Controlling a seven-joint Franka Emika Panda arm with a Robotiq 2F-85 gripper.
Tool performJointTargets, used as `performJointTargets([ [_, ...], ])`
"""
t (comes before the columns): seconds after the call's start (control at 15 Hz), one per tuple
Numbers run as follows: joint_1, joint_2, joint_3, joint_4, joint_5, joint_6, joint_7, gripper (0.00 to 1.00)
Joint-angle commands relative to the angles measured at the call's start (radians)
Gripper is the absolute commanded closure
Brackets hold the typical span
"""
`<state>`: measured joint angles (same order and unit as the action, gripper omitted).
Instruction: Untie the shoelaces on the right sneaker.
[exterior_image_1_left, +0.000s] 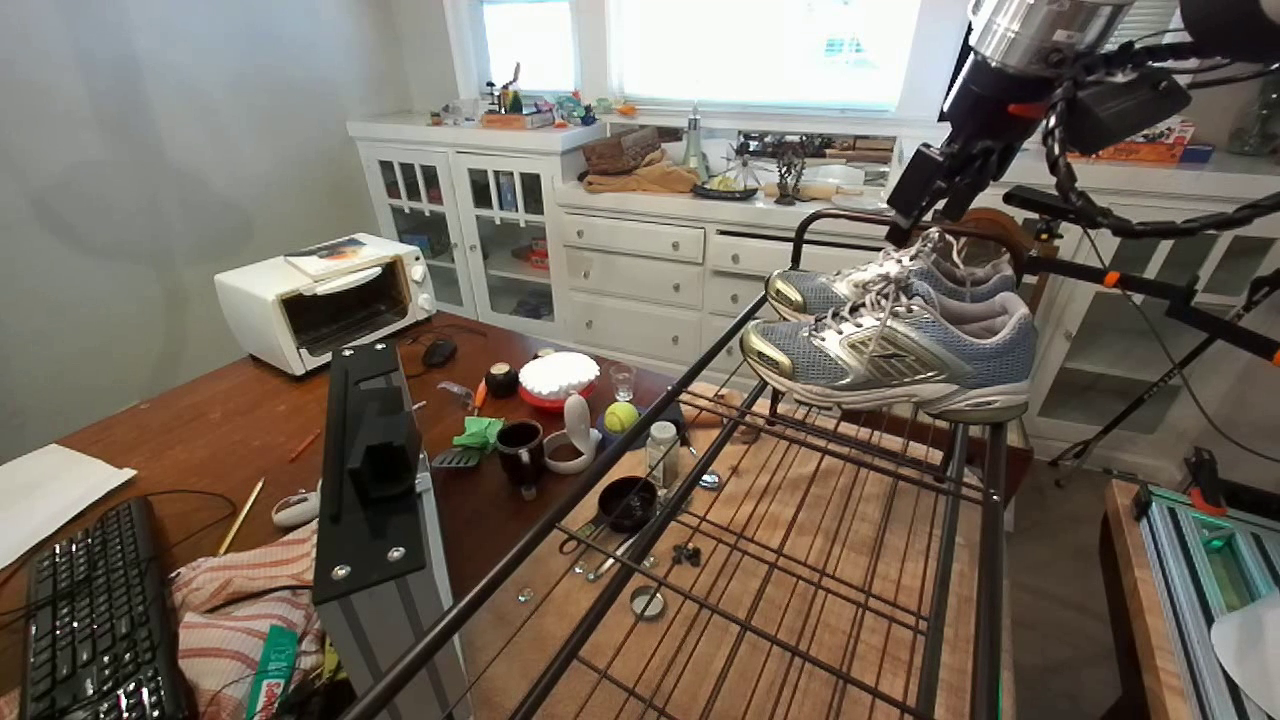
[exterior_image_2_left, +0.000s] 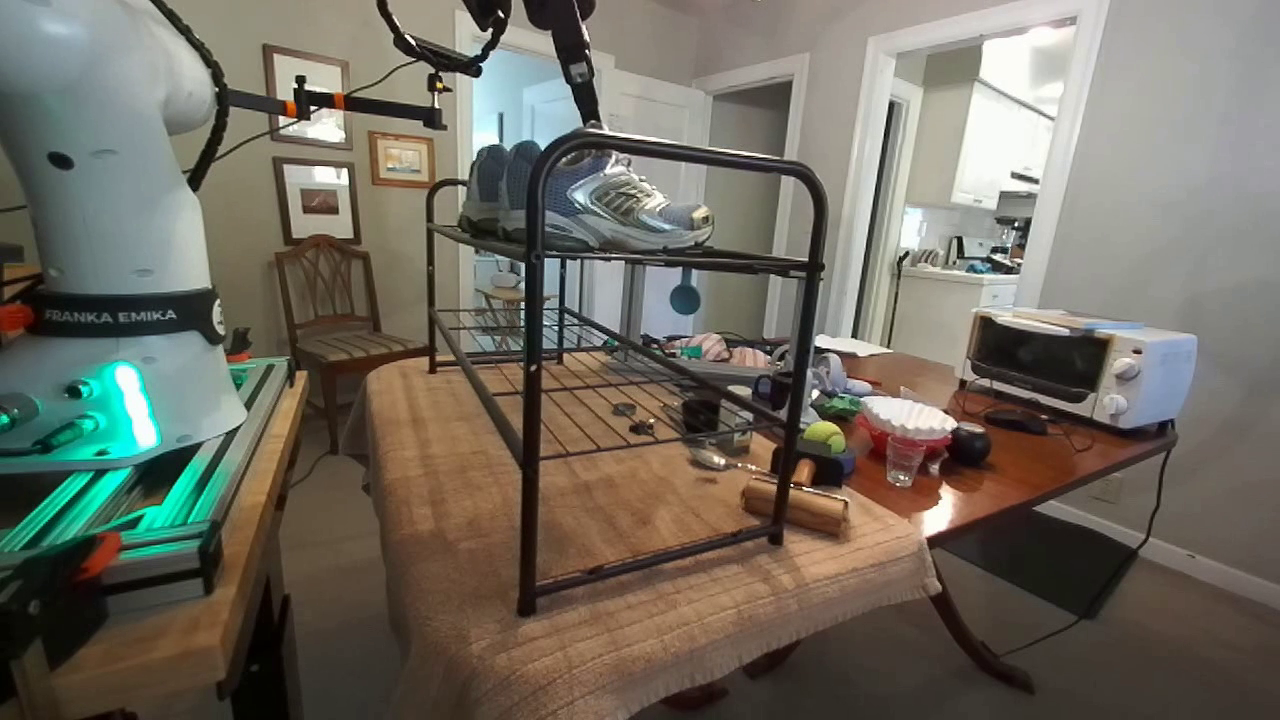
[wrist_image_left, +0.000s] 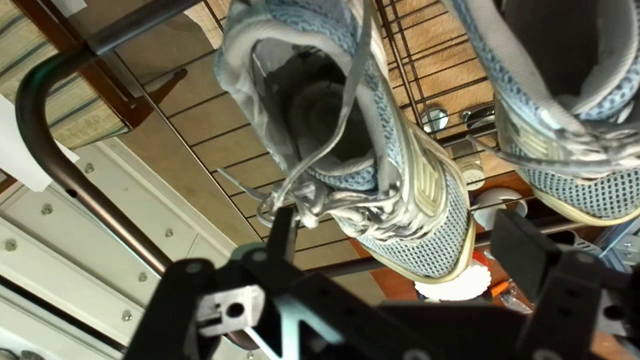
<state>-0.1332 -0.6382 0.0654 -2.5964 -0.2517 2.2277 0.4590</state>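
"Gripper (wrist_image_left: 395, 220) spread, its fingers well apart and holding nothing. What worries you?"

"One finger is near that tangle of lace (wrist_image_left: 314, 197); whether they touch, I can't tell. If it hooks the wrong strand, the pull would likely cinch things tighter."

"And the proper strand?"

"Something that thin may slip from flat fingers. Or the sneaker (wrist_image_left: 356, 179), on the top shelf of the rack (exterior_image_2_left: 535, 310) below the gripper, follows the tug; I see nothing pinning it. I take it for the right one. Lowered this wide, the opposite finger might also bump the neighbouring sneaker (wrist_image_left: 550, 117)."

"What are they made of?"

"The lace seems soft and ribbon-like, one long strand trailing across the sneaker's opening. Both uppers are blue-grey mesh with shiny silvery panels, ending in rounded toes."

"And beyond?"

"Round dark tubing, bent into a hoop, slim wires between. Lower still, a tan towel (exterior_image_2_left: 440, 500), nubby and fringed."
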Motion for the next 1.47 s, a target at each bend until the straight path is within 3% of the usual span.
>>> performJointTargets([
  [0.0,-0.009,-0.029,0.003,-0.02,0.023,-0.061,-0.053,0.0],
  [0.4,-0.027,-0.045,0.006,-0.023,-0.007,-0.155,-0.06,0.0],
  [0.6,-0.044,-0.036,0.024,-0.036,-0.072,-0.126,-0.06,0.0],
  [1.13,-0.051,-0.008,0.013,-0.033,-0.075,-0.126,-0.059,0.0],
  [1.27,-0.051,-0.006,0.013,-0.034,-0.073,-0.125,-0.059,0.28],
  [1.4,-0.051,-0.006,0.014,-0.034,-0.074,-0.124,-0.058,0.44],
])
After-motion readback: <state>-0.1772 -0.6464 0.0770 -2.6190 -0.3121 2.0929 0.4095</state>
